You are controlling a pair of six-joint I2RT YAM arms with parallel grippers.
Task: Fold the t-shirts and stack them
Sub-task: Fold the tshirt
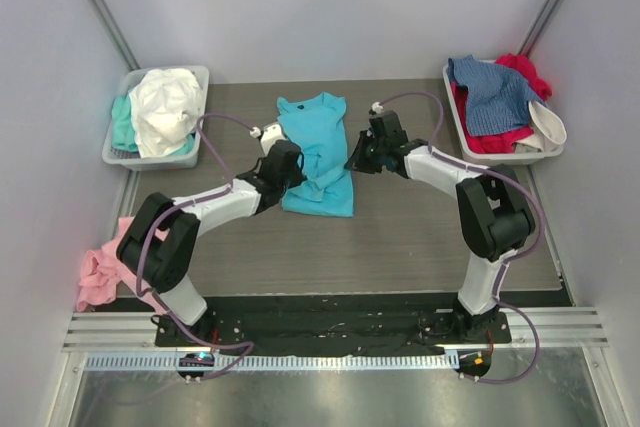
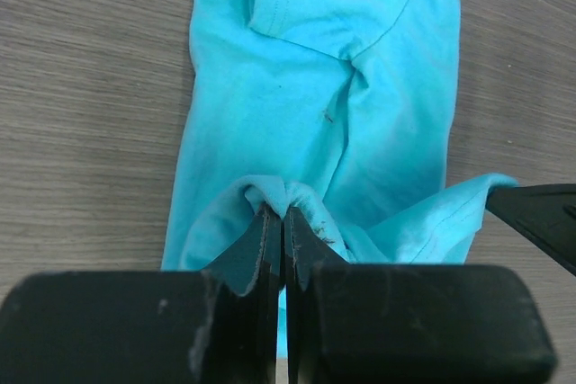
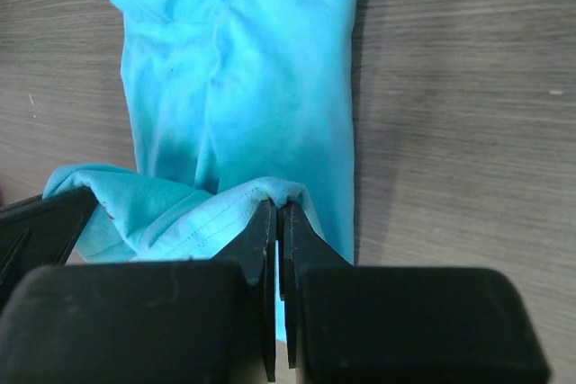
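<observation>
A bright turquoise t-shirt (image 1: 322, 137) lies lengthwise in the middle of the table, folded narrow, round neck at the far end. My left gripper (image 1: 292, 163) is at its near left edge, shut on a pinch of turquoise cloth (image 2: 270, 193) bunched at the fingertips. My right gripper (image 1: 356, 159) is at the near right edge, shut on a hemmed fold of the same shirt (image 3: 270, 191). Between the two grips the cloth is lifted and slack. Each wrist view shows the other gripper's black finger at its edge.
A grey tray (image 1: 122, 87) at the back left holds white (image 1: 165, 107) and mint shirts. A second tray (image 1: 455, 107) at the back right holds denim-blue (image 1: 495, 92), red and white ones. A pink shirt (image 1: 100, 269) hangs off the table's left edge beside the left arm.
</observation>
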